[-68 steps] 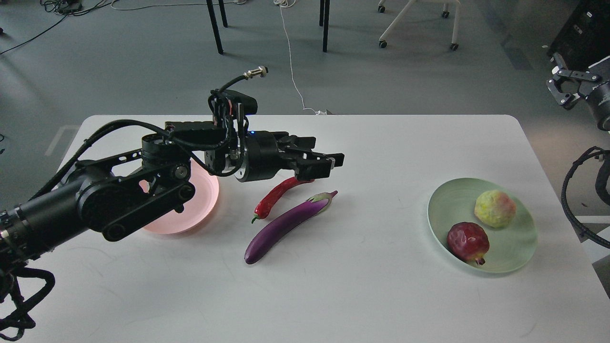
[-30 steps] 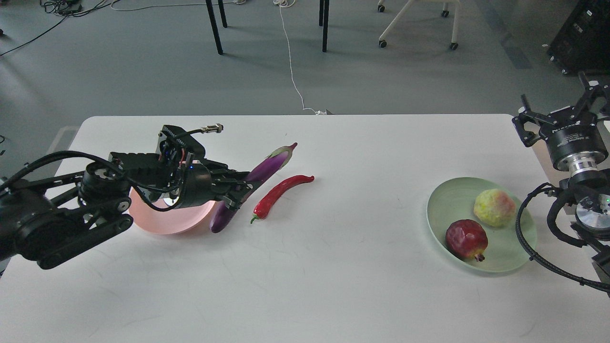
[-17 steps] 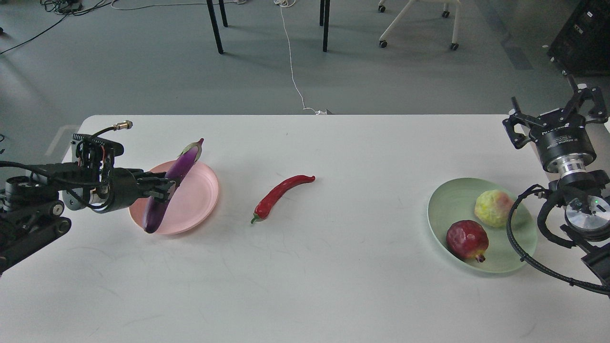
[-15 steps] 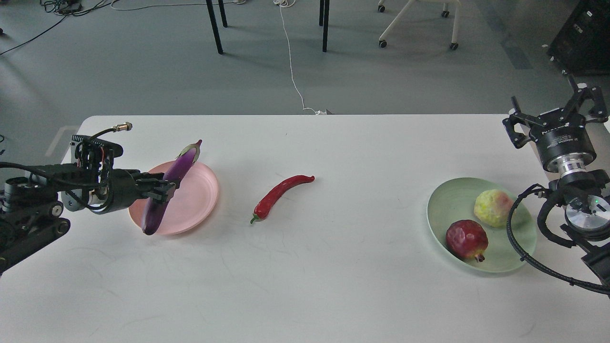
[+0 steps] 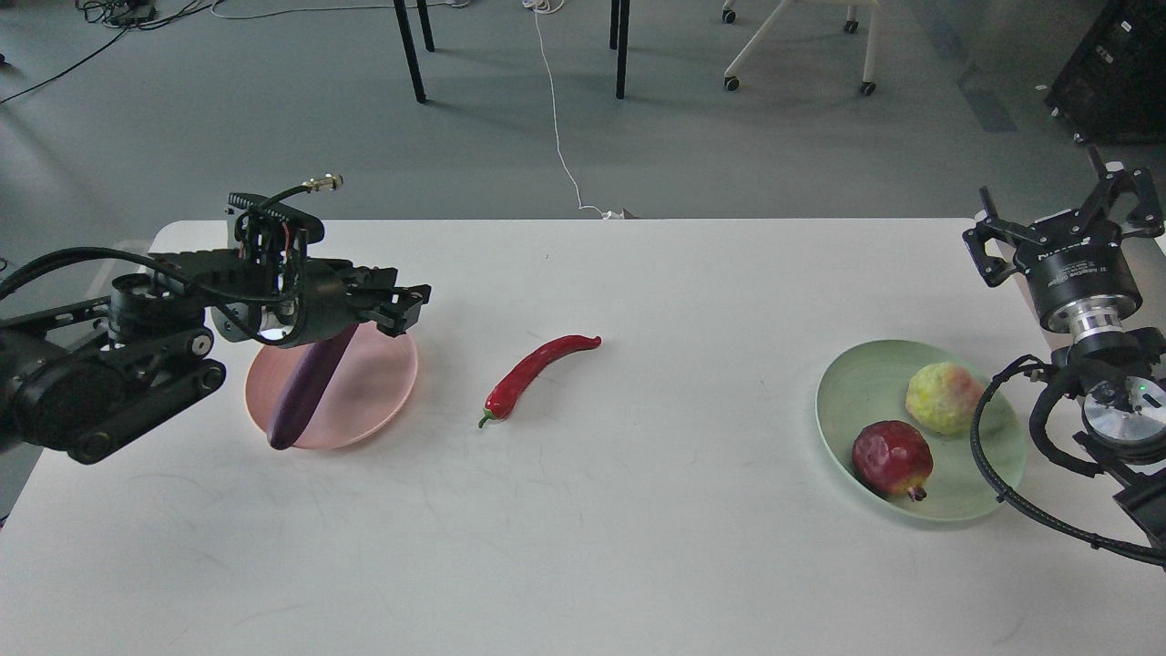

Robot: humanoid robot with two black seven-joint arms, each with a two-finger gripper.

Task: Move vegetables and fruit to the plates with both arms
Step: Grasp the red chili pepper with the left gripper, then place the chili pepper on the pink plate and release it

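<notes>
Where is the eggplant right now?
In the head view, the eggplant lies on the pink plate at table left, under the left end effector, with the chili pepper to its right.

Purple eggplant (image 5: 308,392) on pink plate (image 5: 373,387), red chili (image 5: 533,371) on white counter (image 5: 638,547), dark-red pomegranate (image 5: 892,458) on green plate (image 5: 847,401).

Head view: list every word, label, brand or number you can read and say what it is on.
Right gripper: a line of white print on its black body, too small and blurred to read.
Left gripper, pink plate, green plate, table: no readable text.
</notes>
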